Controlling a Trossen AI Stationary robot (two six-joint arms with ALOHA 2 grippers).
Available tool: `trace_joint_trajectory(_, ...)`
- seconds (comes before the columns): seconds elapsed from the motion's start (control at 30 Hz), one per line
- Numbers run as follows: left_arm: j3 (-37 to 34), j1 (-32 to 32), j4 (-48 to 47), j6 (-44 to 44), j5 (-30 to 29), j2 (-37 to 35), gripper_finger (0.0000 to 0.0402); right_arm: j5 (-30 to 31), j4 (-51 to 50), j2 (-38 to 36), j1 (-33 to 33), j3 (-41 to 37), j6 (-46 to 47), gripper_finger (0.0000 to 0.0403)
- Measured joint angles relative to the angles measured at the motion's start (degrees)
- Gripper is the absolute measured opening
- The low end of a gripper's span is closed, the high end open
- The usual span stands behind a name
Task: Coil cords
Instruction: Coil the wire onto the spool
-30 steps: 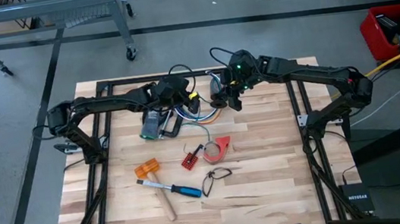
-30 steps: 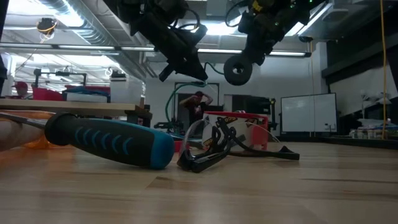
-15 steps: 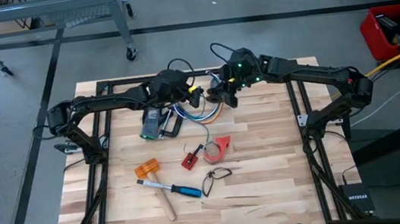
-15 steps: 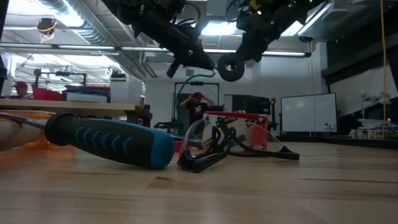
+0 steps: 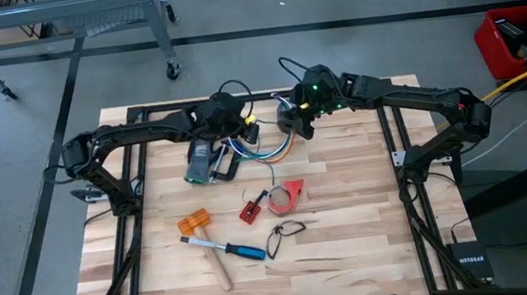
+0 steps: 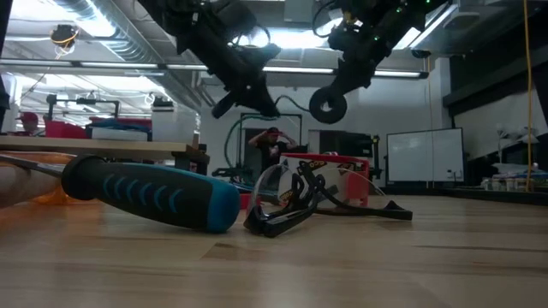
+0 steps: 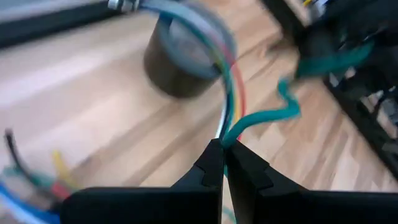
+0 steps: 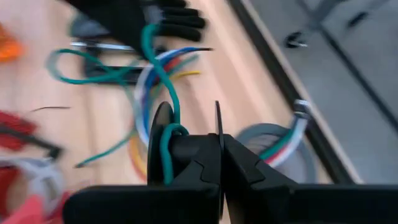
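My left claw (image 7: 222, 163) is pinched tight on a green strand of the cords (image 5: 266, 147), holding one end fixed so a loop can form. My right claw (image 8: 219, 163) is closed on a black roll (image 8: 163, 140) with green wire hooked round it, lifted above the worktop (image 5: 351, 207), which I judge keeps the strand taut for winding. Most of the bundle lies between my claws at the far edge, just beside the black clamp. Nearer the front, the hammer (image 5: 224, 250) sits untouched.

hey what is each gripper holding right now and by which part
The left gripper is shut on a teal strand, the right gripper on the rim of a black roll.
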Motion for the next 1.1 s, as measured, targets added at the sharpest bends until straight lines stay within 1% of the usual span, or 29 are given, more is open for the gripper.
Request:
trace_joint_trajectory(0.07, 0.0, 0.5, -2.55, -0.74, 2.68, 0.0, 0.0, 3.1, 0.24, 0.0, 0.01, 0.0, -0.01, 0.0001)
trace_joint_trajectory(0.17, 0.0, 1.07, -4.03, -1.87, 7.7, 0.0, 0.0, 5.67, 0.41, 0.0, 0.04, 0.0, -0.01, 0.0001)
trace_joint_trajectory(0.27, 0.0, 1.39, -2.78, -1.98, 12.67, 0.0, 0.0, 6.37, 0.54, 0.0, 0.2, 0.0, -1.76, 0.0001)
trace_joint_trajectory(0.37, 0.02, 1.99, -0.82, -2.07, 15.79, 0.0, 0.0, 8.87, 1.36, 0.01, 1.73, 0.0, -3.55, 0.0001)
trace_joint_trajectory(0.57, 0.02, 3.66, 2.35, -5.19, 16.34, 0.0, 0.0, 19.48, 1.76, 0.0, 7.52, 0.0, -7.95, 0.0001)
trace_joint_trajectory(0.63, 0.02, 3.98, 4.72, -6.28, 16.33, 0.0, 0.0, 23.08, 2.09, 0.0, 9.31, 0.0, -8.47, 0.0001)
trace_joint_trajectory(0.7, 0.02, 3.95, 7.88, -6.7, 16.26, 0.0, 0.0, 25.21, 2.81, 0.0, 10.61, 0.0, -9.43, 0.0001)
trace_joint_trajectory(0.9, 0.02, 2.2, 16.63, -8.22, 16.32, 0.0, 0.0, 26.83, 8.03, 0.68, 12.45, 0.0, -9.63, 0.0001)
trace_joint_trajectory(1.1, 0.02, -1.17, 19.06, -8.31, 16.11, 0.0, 0.0, 26.85, 14.72, 3.45, 12.33, 0.0, -6.37, 0.0001)
